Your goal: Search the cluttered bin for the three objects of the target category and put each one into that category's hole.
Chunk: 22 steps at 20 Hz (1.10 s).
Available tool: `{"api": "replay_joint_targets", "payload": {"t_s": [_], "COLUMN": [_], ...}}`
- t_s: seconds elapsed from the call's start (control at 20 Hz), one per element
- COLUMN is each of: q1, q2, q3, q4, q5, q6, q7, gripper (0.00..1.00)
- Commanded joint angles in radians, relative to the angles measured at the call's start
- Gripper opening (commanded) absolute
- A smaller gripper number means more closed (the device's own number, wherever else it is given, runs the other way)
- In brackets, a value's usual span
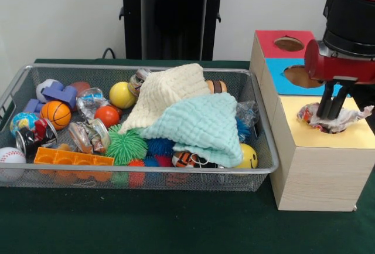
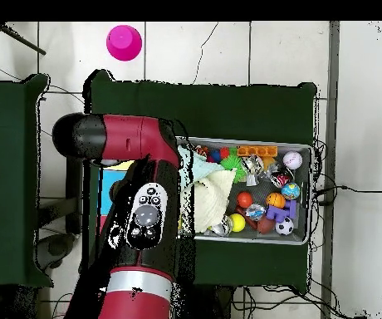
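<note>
My gripper (image 1: pixel 331 108) reaches down at the right over the yellow-topped box (image 1: pixel 357 136). Its two fingers stand close together and are shut on a wrinkly wad of clear plastic film (image 1: pixel 345 119). The wad rests on the yellow top and covers the hole. The wire-mesh bin (image 1: pixel 263 148) sits to the left of the boxes. Two crushed cans lie in its left half, one (image 1: pixel 91 100) near the back and one (image 1: pixel 88 135) near the front. In the overhead view my arm (image 2: pixel 144 216) hides the gripper and part of the boxes; the bin (image 2: pixel 308 179) shows to its right.
A cream cloth (image 1: pixel 167 90) and a mint cloth (image 1: pixel 202 125) cover the bin's middle. Around them lie balls, spiky rubber balls (image 1: pixel 126 145), an orange brick (image 1: pixel 73 159) and a can (image 1: pixel 139 79). The red-topped box (image 1: pixel 266 40) and blue-topped box (image 1: pixel 278 81) stand behind the yellow one.
</note>
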Motion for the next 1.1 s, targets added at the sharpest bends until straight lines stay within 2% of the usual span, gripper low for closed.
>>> {"api": "replay_joint_targets", "payload": {"t_s": [0.05,0.25,0.75,1.1], "q1": [-0.007,-0.016,-0.024,-0.039], "q2": [0.06,0.069,0.082,0.112], "q3": [0.099,0.117,0.151,0.183], "q4": [0.136,0.157,0.185,0.211], "q5": [-0.015,-0.005,0.032,0.033], "q6": [-0.094,-0.14,-0.18,-0.286], "q7": [0.155,0.153,0.174,0.168], "gripper": [0.0,0.0,0.0,0.0]}}
